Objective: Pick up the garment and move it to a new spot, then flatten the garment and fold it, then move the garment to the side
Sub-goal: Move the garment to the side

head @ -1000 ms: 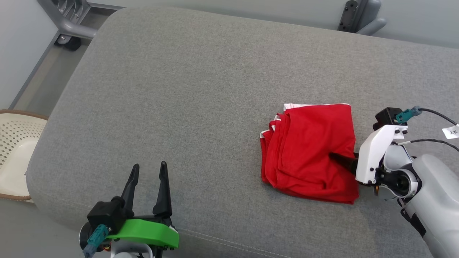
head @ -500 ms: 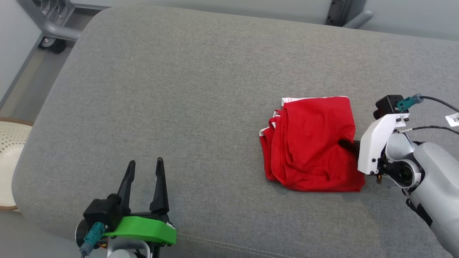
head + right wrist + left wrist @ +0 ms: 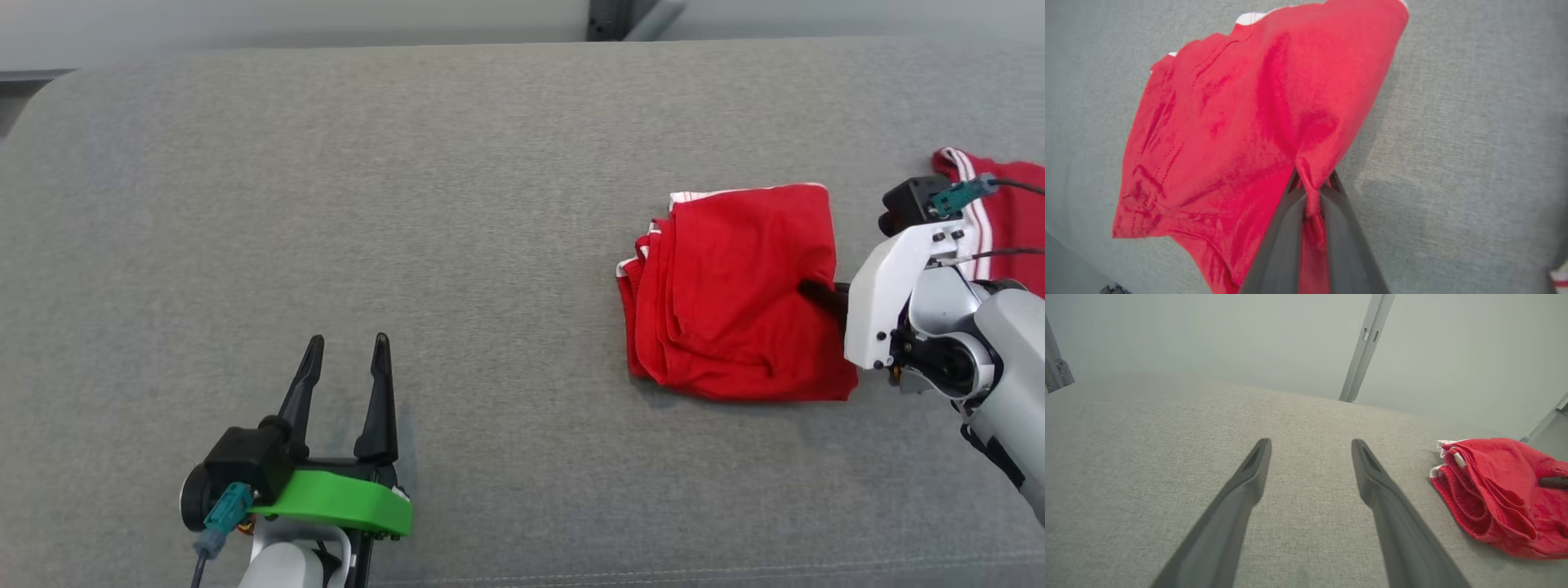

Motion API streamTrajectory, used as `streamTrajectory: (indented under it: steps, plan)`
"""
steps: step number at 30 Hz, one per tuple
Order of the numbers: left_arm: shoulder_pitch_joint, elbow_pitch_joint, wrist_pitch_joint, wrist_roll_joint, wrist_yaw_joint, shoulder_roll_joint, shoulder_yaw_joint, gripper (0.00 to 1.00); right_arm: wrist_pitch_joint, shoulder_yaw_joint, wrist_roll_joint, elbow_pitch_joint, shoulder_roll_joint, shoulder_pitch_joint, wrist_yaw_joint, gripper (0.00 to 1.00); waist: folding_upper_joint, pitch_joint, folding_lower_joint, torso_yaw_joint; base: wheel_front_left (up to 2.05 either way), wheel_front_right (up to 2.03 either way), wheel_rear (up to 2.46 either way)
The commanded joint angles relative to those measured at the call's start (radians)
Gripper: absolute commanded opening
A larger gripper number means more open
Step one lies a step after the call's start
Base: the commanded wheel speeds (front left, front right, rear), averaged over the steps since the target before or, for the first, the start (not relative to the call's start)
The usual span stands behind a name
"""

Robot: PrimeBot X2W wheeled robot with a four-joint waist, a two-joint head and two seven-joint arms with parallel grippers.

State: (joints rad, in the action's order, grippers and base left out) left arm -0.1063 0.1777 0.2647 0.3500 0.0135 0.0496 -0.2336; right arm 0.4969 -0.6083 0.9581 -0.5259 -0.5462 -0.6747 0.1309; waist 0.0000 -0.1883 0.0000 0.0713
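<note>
Grey cushion [image 3: 408,204] spreads ahead of the left gripper [image 3: 1310,443], fingers apart; right gripper [image 3: 1312,177] clamps the red garment [image 3: 727,294]; pale wall [image 3: 1208,335] beyond.

The garment [image 3: 735,294] is bright red knit cloth with narrow white trim showing at its far left corner. It is folded into a roughly square bundle of several layers, whose stacked edges fan out along its left side. It lies on the right half of the grey upholstered cushion [image 3: 408,204], its top face creased and not quite flat. A small pleat at the middle of its right edge is bunched and pinched between the closed fingers of the right gripper [image 3: 1312,179].
</note>
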Motion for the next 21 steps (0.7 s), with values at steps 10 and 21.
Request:
streamTrajectory:
  steps: [10,21]
  plan:
    - [-0.095,0.029,-0.001,-0.062,0.033,0.006,-0.014,1.0,-0.08,0.003,0.005,-0.002,-0.011,-0.057,-0.001,0.0,0.0,-0.095,0.0,-0.318,0.0,0.0,0.0]
    - [-0.112,0.055,-0.001,-0.066,0.045,0.005,-0.014,1.0,-0.154,-0.015,-0.012,-0.031,0.002,-0.093,-0.001,0.0,0.0,-0.086,0.0,-0.312,0.0,0.0,0.0]
